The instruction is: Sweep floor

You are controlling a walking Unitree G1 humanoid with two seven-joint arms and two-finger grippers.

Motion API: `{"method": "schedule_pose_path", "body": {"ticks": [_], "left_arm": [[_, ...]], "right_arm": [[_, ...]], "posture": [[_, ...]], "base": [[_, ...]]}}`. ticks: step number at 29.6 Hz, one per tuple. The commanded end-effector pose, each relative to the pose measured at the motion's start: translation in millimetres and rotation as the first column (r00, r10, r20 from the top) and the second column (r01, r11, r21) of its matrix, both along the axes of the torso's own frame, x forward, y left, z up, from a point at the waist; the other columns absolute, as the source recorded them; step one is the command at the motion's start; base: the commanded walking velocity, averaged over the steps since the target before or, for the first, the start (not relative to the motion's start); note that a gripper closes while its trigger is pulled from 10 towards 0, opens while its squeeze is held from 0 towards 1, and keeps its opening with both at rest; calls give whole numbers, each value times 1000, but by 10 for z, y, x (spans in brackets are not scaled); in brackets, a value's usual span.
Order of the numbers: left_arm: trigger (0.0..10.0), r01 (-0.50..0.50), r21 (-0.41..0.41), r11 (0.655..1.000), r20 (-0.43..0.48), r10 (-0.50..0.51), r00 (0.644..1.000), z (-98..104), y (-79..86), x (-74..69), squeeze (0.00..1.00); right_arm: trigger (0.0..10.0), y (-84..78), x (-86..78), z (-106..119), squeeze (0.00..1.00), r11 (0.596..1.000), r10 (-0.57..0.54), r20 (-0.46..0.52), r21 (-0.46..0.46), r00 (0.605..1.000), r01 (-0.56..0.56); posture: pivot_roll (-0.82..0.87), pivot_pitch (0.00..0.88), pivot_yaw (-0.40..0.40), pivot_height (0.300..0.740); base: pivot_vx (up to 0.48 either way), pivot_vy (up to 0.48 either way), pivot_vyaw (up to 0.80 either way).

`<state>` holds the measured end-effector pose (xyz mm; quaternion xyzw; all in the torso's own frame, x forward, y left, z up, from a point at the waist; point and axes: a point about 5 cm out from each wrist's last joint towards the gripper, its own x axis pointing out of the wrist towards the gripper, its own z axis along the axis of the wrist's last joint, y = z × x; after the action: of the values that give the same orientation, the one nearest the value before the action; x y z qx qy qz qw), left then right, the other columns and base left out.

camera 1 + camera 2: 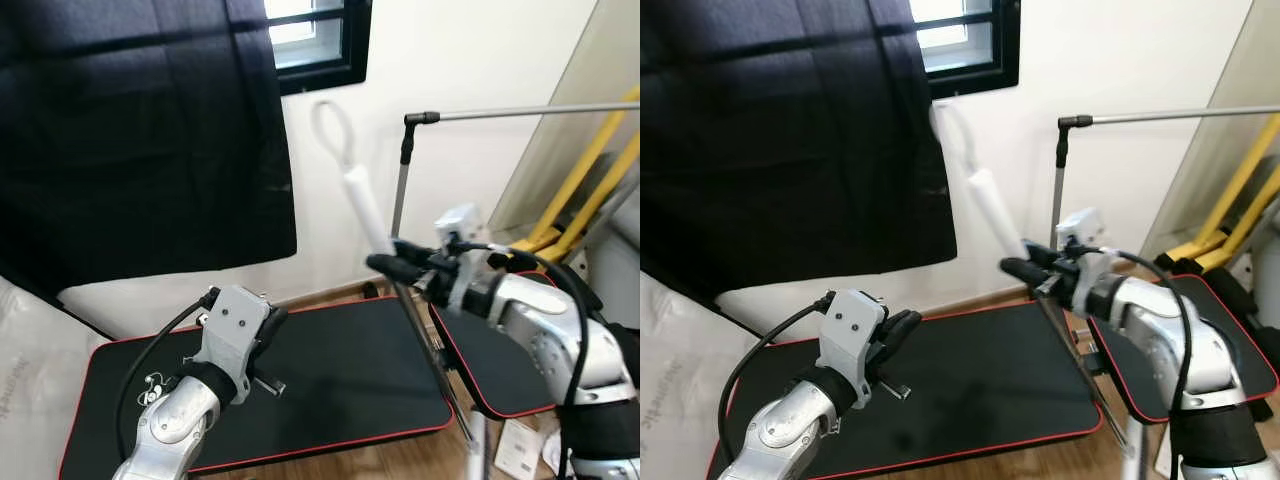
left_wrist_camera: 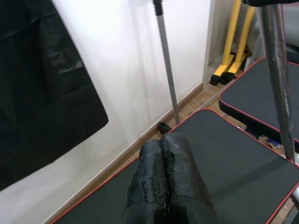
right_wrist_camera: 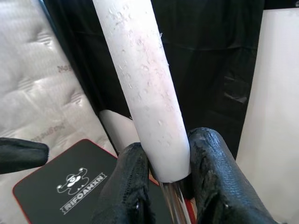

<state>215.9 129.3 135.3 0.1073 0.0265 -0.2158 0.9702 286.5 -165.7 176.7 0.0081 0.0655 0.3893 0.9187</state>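
Broom handle point(image 1: 368, 215): a white grip with a loop at its top, tilted, rising in front of the white wall; below the grip a grey metal shaft point(image 1: 432, 360) slants down toward the floor by the mats.
Right gripper point(image 1: 392, 263): clamped on the broom handle at the lower end of the white grip, one black finger point(image 3: 133, 186) on each side of it.
Left gripper point(image 2: 166, 184): raised over the black mat, fingers pressed together and holding nothing.
Black mat point(image 1: 340, 370): red-edged, raised above the wooden floor before the robot; a second red-edged mat point(image 1: 1140, 385) lies just beside it to the right.
Metal stand point(image 1: 402, 170): a grey upright pole with a horizontal bar, near the wall behind the broom.
Black sheet point(image 1: 140, 130): hangs over the wall and part of the window point(image 1: 320, 40).
Yellow frame point(image 1: 585, 180): leans at far right.
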Motion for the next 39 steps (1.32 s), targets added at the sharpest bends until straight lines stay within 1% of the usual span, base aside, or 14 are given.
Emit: {"method": "schedule_pose_path", "body": {"ticks": [1, 3, 5, 6, 10, 15, 17, 20, 24, 25, 26, 27, 35, 39], "left_arm": [[10000, -99, -2, 995, -17, 99, 995, -53, 52, 37, 0], [10000, -103, -6, 995, -19, 102, 995, -60, 50, 43, 0], [10000, -105, -7, 994, -19, 105, 994, -68, 44, 47, 0], [10000, -106, -8, 994, -19, 106, 994, -70, 41, 49, 0], [10000, -102, -5, 995, -19, 102, 995, -71, 33, 48, 0], [10000, -100, -2, 995, -21, 99, 995, -75, 28, 37, 0], [10000, -98, -3, 995, -25, 98, 995, -78, 29, 28, 0], [10000, -96, -3, 995, -26, 96, 995, -80, 23, 30, 0], [10000, -94, 0, 996, -27, 94, 995, -79, 27, 23, 0], [10000, -94, 0, 996, -27, 94, 995, -79, 27, 23, 0], [10000, -94, 1, 996, -27, 94, 995, -78, 28, 23, 0], [10000, -94, 2, 996, -27, 94, 995, -78, 28, 23, 0], [10000, -106, -1, 994, -15, 106, 994, -59, 41, 32, 0], [10000, -110, 0, 994, -9, 110, 994, -54, 46, 38, 0]], "right_arm": [[10000, 84, -24, -91, 0, 1000, 12, -48, 15, 999, -12], [10000, 53, 24, -111, 0, 999, -47, -48, -1, 998, 47], [10000, -44, 115, -157, 0, 988, -150, -60, -31, 987, 149], [10000, -77, 140, -172, 0, 983, -180, -65, -38, 982, 178], [10000, -105, 159, -176, 0, 977, -214, -61, -39, 975, 212], [10000, -62, 147, -193, 0, 973, -229, -75, -42, 971, 226], [10000, -11, 133, -200, 0, 975, -221, -77, -27, 972, 220], [10000, -2, 140, -213, 0, 972, -235, -73, -34, 969, 234], [10000, -51, 203, -198, 0, 950, -313, -53, -23, 948, 312], [10000, -51, 203, -198, 0, 950, -313, -53, -23, 948, 312], [10000, -75, 235, -184, 0, 938, -346, -41, -19, 937, 346], [10000, -80, 243, -181, 0, 935, -355, -38, -19, 934, 354], [10000, -90, 280, -154, 0, 916, -402, -19, -6, 916, 402], [10000, -63, 303, -125, 0, 912, -409, 20, -15, 912, 409]], "posture": [[-88, 0, -41, 740], [-89, 0, -43, 740], [-91, 0, -46, 740], [-91, 0, -46, 740], [-83, 0, -49, 740], [-77, 0, -45, 740], [-76, 0, -43, 740], [-76, 0, -43, 740], [-74, 0, -40, 740], [-74, 0, -40, 740], [-72, 0, -39, 740], [-72, 0, -39, 740], [-70, 0, -40, 740], [-70, 0, -40, 740]], "base": [[-240, 0, 0], [-255, 0, 0], [-279, 0, -400], [-281, 0, -800], [-287, 0, -600], [-313, 0, -210], [-315, 0, 0], [-322, 0, 0], [-325, 0, 0], [-322, 0, 0], [-307, 0, 0], [-307, 0, 0], [-67, 0, -703], [0, 0, -800]]}}
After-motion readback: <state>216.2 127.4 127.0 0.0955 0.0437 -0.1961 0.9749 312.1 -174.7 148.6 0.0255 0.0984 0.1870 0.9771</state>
